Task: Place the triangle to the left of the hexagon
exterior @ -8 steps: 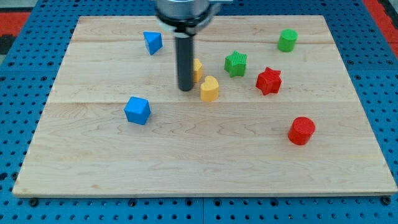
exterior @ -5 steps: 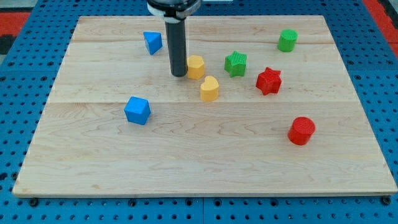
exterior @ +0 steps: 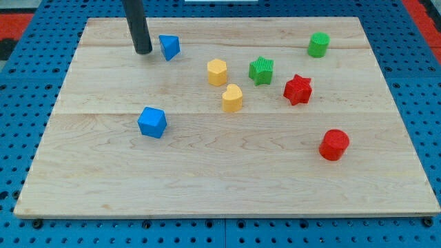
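The blue triangle (exterior: 169, 47) lies near the view's top, left of centre, on the wooden board (exterior: 227, 193). The yellow hexagon (exterior: 217, 71) sits to its lower right, a short way apart. My tip (exterior: 143, 51) stands just left of the blue triangle, with a small gap between them. The rod rises out of the view's top.
A yellow heart-like block (exterior: 233, 98) lies below the hexagon. A green star (exterior: 261, 70), red star (exterior: 298, 89), green cylinder (exterior: 318, 45) and red cylinder (exterior: 334, 145) stand at the right. A blue cube (exterior: 151, 122) lies lower left.
My tip has moved from beside the yellow hexagon up and to the left, ending just left of the blue triangle. No block has moved.
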